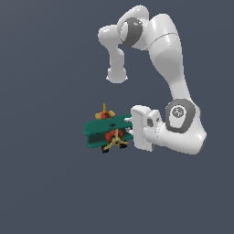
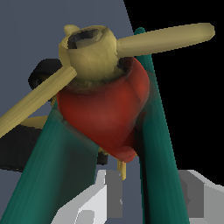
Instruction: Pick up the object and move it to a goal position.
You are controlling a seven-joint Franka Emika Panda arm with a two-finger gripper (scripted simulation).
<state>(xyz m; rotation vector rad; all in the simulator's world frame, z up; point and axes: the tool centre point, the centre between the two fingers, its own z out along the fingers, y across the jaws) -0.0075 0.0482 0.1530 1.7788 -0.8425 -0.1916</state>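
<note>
The object (image 1: 103,130) is a small toy biplane with two green wings, a red body and a yellow propeller. It hangs in the air near the middle of the exterior view. My gripper (image 1: 128,127) reaches it from the exterior view's right and is shut on it at the wing edges. The wrist view is filled by the object (image 2: 105,109), nose toward the camera. Its yellow propeller (image 2: 89,48) sits in front and a black wheel (image 2: 43,72) behind. One green wing runs between my grey fingers (image 2: 105,197), and my gripper (image 2: 146,201) closes on it.
My arm's white links (image 1: 160,45) arch above and to the exterior view's right of the plane. Around them is only a plain dark blue-grey backdrop. No table, edge or other object shows.
</note>
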